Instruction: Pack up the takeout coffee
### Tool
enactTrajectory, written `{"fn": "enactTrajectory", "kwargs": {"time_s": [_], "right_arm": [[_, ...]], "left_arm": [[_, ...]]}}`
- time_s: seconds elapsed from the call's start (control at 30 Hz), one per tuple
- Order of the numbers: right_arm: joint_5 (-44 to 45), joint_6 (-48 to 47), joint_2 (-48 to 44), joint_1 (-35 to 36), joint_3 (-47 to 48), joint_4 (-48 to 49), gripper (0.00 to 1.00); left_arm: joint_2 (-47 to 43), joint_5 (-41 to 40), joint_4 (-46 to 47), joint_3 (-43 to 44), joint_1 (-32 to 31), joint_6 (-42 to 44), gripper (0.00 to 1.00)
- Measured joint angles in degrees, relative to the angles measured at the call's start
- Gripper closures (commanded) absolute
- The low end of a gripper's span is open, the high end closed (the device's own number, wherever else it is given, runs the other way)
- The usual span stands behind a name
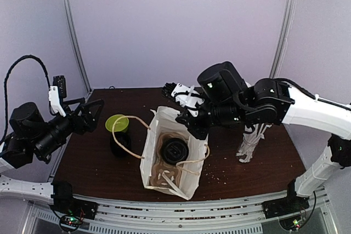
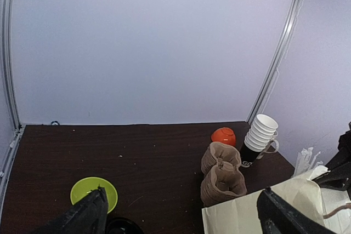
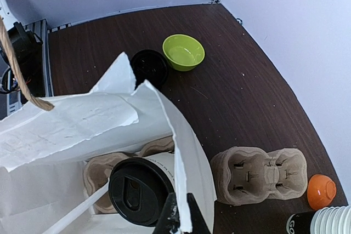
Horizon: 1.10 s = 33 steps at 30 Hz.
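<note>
One dark table (image 1: 88,157), pale lilac walls (image 1: 175,26)

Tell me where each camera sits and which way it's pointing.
Top external: above and behind the bases, looking down on the table; both arms show, right gripper pinching the paper bag.
Left wrist: at the table's left edge, facing the back wall; the left gripper is open, its fingers framing the bottom.
Right wrist: above the bag, looking down on the takeout coffee inside; its own shut gripper shows at the bottom.
Shared: all three see the green bowl and the bag.
</note>
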Motion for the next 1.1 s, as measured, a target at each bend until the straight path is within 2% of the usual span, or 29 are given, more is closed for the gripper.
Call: {"fn": "enactTrajectory", "kwargs": {"time_s": [0.23, 0.53, 0.93, 0.97, 1.0, 1.03, 1.1], "right_arm": [[4.09, -1.09, 4.57, 2.97, 2.84, -1.44, 1.00], [5.84, -1.75, 5.60, 2.75, 3.13, -1.79, 1.00], [-5.51, 3.39, 13.60, -5.38, 9.20, -4.33, 1.00], [-6.16, 3.89, 14.43, -5.86, 9.33, -4.42, 0.98], [-6.69, 4.35, 15.19, -6.16, 9.38, -4.50, 0.88], [-6.99, 4.76, 15.82, -6.36, 9.40, -4.50, 0.71], [-7.65, 5.66, 16.50, -6.43, 9.60, -4.68, 0.46]], "left_arm": [[0.31, -1.53, -0.94, 0.00, 0.00, 0.04, 0.02], [0.37, -3.43, -2.93, 0.00, 0.00, -0.39, 0.02], [0.24, -3.76, -2.93, 0.02, 0.00, -0.37, 0.02], [0.24, -3.72, -2.93, 0.02, 0.00, -0.37, 0.02], [0.24, -3.67, -2.93, 0.02, 0.00, -0.35, 0.02], [0.26, -3.61, -2.93, 0.02, 0.00, -0.33, 0.02], [0.33, -3.39, -2.93, 0.02, 0.00, -0.31, 0.02]]}}
